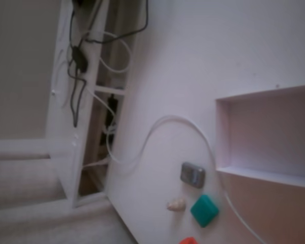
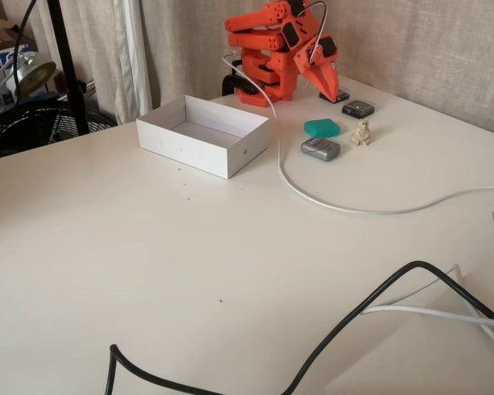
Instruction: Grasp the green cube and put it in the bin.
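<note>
The green cube (image 2: 322, 127) lies flat on the white table, just right of the bin (image 2: 193, 146), a white-walled open box. In a fixed view tilted on its side, the green cube (image 1: 204, 210) sits below the bin (image 1: 222, 136). The orange arm is folded up at the back of the table. Its gripper (image 2: 329, 89) points down, a little behind and above the cube, apart from it. The fingers look closed together with nothing between them. An orange tip (image 1: 188, 241) shows at the bottom edge of the tilted view.
A grey metallic object (image 2: 320, 148) lies just in front of the cube and a cream lump (image 2: 361, 132) to its right. A dark small device (image 2: 358, 108) sits behind. A white cable (image 2: 313, 197) curves between bin and cube; a black cable (image 2: 379, 296) crosses the near table.
</note>
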### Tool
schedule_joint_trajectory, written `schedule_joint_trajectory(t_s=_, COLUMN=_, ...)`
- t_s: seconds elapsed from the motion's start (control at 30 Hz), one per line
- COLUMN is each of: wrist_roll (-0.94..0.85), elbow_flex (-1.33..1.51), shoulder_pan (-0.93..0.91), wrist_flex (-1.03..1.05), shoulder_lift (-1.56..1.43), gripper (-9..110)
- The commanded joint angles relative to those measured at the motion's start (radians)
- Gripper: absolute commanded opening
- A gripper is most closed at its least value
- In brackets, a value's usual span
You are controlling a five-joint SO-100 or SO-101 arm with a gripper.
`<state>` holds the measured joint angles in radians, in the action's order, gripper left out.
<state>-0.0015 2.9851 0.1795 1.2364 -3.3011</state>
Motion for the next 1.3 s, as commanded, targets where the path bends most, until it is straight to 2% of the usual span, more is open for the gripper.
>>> schedule_joint_trajectory(t_s=0.0, wrist_roll=-0.054, elbow_flex=-0.021, shoulder_pan=0.041, wrist_flex=0.005, shoulder_lift=-0.009, gripper=-8)
schedule_joint_trajectory(t_s=0.83, wrist_roll=-0.052, elbow_flex=-0.021, shoulder_pan=0.041, wrist_flex=0.005, shoulder_lift=-0.009, gripper=-8)
schedule_joint_trajectory(t_s=1.07, wrist_roll=-0.060, elbow_flex=-0.052, shoulder_pan=0.054, wrist_flex=-0.046, shoulder_lift=-0.005, gripper=8)
schedule_joint_trajectory(t_s=1.27, wrist_roll=-0.031, elbow_flex=-0.305, shoulder_pan=0.117, wrist_flex=-0.089, shoulder_lift=0.222, gripper=18)
